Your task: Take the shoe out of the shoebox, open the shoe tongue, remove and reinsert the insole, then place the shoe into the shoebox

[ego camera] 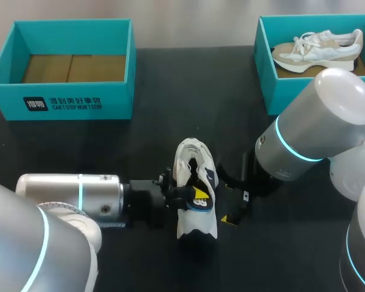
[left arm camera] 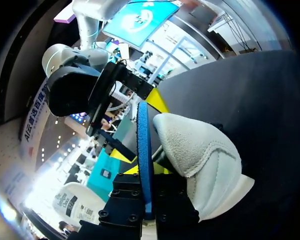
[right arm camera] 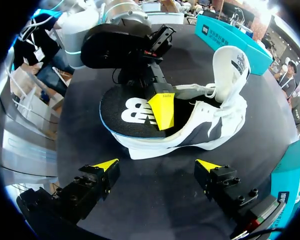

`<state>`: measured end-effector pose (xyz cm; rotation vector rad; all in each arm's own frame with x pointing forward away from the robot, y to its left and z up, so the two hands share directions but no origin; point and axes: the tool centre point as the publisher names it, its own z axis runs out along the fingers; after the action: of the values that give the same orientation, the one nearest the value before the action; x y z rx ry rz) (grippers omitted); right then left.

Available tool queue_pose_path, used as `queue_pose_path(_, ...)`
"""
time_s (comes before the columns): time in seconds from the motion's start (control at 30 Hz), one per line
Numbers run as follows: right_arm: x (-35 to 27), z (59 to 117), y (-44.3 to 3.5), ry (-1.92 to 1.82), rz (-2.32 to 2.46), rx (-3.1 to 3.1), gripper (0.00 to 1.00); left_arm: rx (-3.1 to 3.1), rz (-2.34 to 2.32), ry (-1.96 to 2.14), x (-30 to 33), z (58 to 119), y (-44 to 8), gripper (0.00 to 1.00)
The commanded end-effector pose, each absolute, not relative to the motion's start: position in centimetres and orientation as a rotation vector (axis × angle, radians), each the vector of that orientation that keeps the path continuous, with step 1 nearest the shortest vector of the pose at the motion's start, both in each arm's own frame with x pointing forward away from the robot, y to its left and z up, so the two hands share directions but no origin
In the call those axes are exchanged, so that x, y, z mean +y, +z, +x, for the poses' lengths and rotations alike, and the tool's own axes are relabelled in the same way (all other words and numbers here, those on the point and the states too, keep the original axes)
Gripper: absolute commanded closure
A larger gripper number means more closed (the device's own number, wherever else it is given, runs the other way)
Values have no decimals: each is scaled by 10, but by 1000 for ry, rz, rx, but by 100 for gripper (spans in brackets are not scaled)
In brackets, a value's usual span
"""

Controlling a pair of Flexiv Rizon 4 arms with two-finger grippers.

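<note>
A white shoe [ego camera: 191, 159] lies on the black table with its tongue pulled open. My left gripper [ego camera: 197, 196] comes in from the left and is shut on the insole [right arm camera: 132, 112], black on top with a white logo and a blue edge, which sticks partly out of the shoe [right arm camera: 225, 107]. In the left wrist view the insole [left arm camera: 143, 145] stands edge-on between the fingers, beside the shoe's heel [left arm camera: 200, 152]. My right gripper [ego camera: 232, 204] hovers just right of the shoe, open, its fingers [right arm camera: 99, 171] spread wide with nothing between them.
A teal shoebox [ego camera: 61, 104] with cardboard on its floor stands at the back left. Another teal shoebox [ego camera: 272, 85] at the back right holds a second white and beige shoe [ego camera: 319, 52]. My right arm's large elbow [ego camera: 319, 125] hangs over the table's right side.
</note>
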<state>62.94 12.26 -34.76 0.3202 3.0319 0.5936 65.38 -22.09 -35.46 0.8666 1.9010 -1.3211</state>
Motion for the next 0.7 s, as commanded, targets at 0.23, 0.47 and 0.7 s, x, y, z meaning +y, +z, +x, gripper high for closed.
queue_pose_path(0.23,124,628,-349,592,322,3029,0,1958,820,-1307,-221,665,-367,100)
queue_pose_path(0.47,124,628,-349,592,322,3029,0,1944,812,-1334,-214,653,-353,65)
queue_pose_path(0.7,124,628,-349,592,322,3029,0,1929,816,-1368,-209,643,-337,60)
